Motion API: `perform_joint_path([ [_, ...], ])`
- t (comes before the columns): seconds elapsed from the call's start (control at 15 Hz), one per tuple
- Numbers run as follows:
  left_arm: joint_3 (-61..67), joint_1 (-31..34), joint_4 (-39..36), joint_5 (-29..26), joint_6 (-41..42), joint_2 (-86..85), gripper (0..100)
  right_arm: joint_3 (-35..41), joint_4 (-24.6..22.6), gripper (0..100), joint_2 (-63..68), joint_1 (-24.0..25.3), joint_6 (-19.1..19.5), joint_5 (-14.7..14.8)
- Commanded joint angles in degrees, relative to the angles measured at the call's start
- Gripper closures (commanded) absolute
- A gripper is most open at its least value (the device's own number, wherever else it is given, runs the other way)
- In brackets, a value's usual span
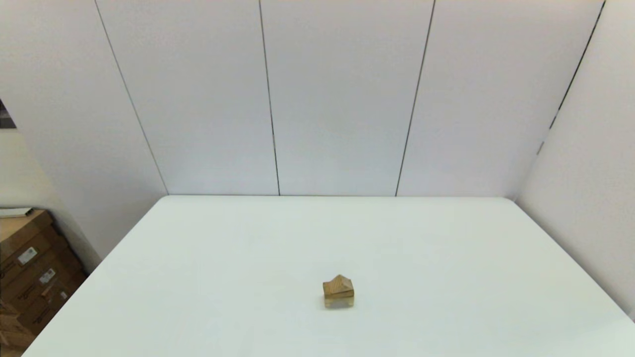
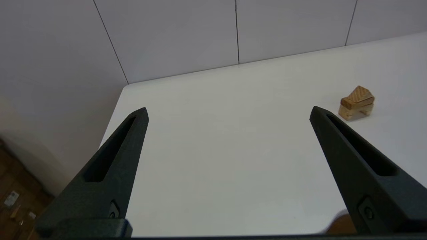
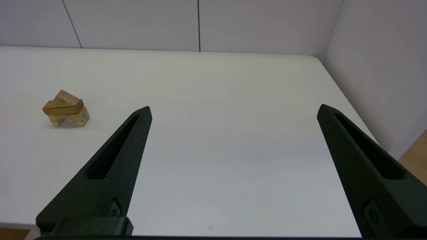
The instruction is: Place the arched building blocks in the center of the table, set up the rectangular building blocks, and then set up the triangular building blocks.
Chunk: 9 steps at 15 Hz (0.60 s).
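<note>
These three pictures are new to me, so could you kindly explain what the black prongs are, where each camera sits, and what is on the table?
The robot has two arms. The wide picture comes from its head, looking down at the white table; both arms are out of that view. The other two come from cameras on its wrists, so the black prongs are the left gripper and right gripper, both open and holding nothing. On the table is a small wooden stack: an arched block at the bottom, a flat rectangular bar on it, and a triangular block on top.

One arched block (image 3: 68, 119); one rectangular block (image 3: 63, 107); one triangular block (image 3: 66, 97); three wooden blocks in all, on one white surface (image 1: 446, 258).
</note>
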<state>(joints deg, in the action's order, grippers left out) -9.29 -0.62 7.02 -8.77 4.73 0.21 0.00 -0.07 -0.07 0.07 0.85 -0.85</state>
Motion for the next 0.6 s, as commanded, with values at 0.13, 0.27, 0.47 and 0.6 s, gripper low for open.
perform_joint_path([
  [0.13,8.1,0.0,-10.4,1.2,-2.9,-0.1,0,0.1,0.0,0,0.0,0.0,0.0,0.0],
  [0.27,9.3,0.0,-10.6,6.6,-3.8,-0.1,0,0.1,0.0,0,0.0,0.0,0.0,0.0],
  [0.47,9.3,0.0,-10.3,6.9,-6.8,-0.1,0,0.1,0.0,0,0.0,0.0,0.0,0.0],
  [0.6,9.3,0.0,-9.7,6.8,-14.3,-0.2,0,0.1,0.0,0,0.0,0.0,0.0,0.0],
])
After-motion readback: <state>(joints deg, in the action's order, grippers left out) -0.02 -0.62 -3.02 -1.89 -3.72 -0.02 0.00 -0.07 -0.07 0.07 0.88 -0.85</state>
